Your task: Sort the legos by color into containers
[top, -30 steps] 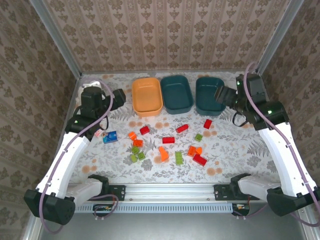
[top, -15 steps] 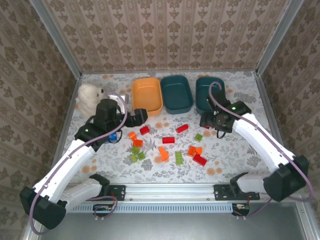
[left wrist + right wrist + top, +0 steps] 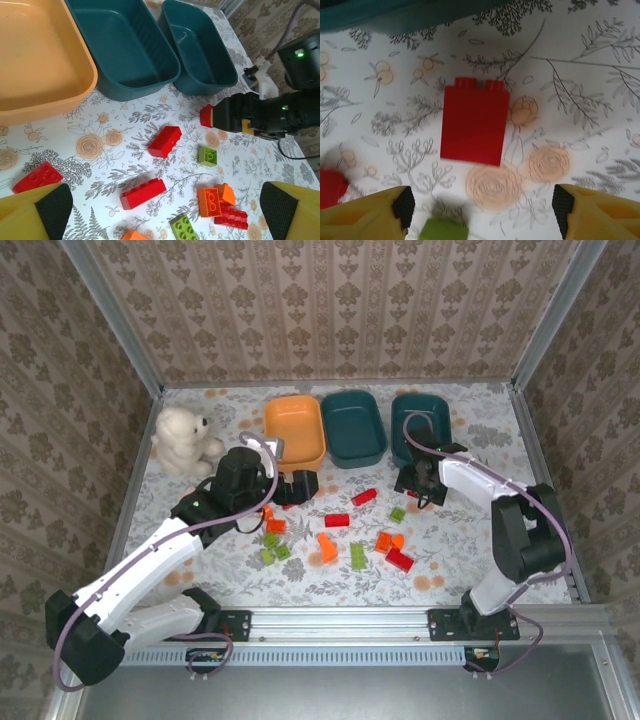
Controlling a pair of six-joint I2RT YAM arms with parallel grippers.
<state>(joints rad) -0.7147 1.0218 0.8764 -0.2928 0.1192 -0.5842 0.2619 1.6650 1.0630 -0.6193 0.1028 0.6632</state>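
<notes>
Right gripper [image 3: 483,206] lower, above red lego [image 3: 475,125]

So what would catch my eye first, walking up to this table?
Probably the bright red, orange and lime legos scattered over the middle of the flowered table. Behind them, in a row and empty, stand an orange tray and two teal trays, and a white teddy bear sits at the back left.

trays [image 3: 353,430] in a row behind scattered legos [image 3: 337,520], bear [image 3: 182,440] at left
</notes>
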